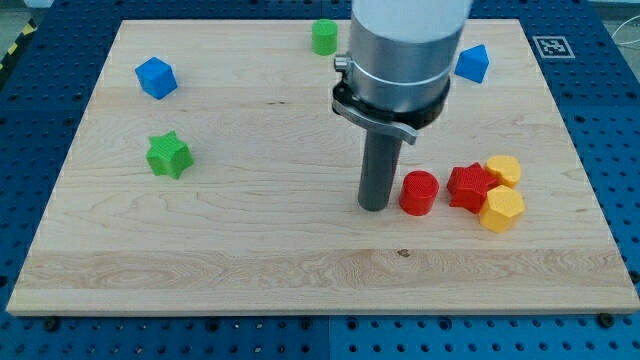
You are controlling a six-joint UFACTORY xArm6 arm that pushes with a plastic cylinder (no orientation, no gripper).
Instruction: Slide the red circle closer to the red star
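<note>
The tool, a plain rod with nothing to open or clench and grasping nothing, is being held upright, and my tip is being pressed onto the counter a little toward the right edge from its middle, nearer the bottom edge than the top. The red circle is being flanked just on the tip's right-edge side; the two are not quite touching. The tip is being kept on the side away from the red star, presumably so that a push toward the right edge is carrying the circle straight at it. Only a narrow gap is being left between circle and star, so the task is being judged as nearly done.

Two yellow blocks are being crowded against the star on its right-edge side and may be getting nudged if the push is being overdone. Well apart, a green star and a blue block are being left toward the left edge, while a green block and another blue block are sitting along the top edge, out of the pushing line
</note>
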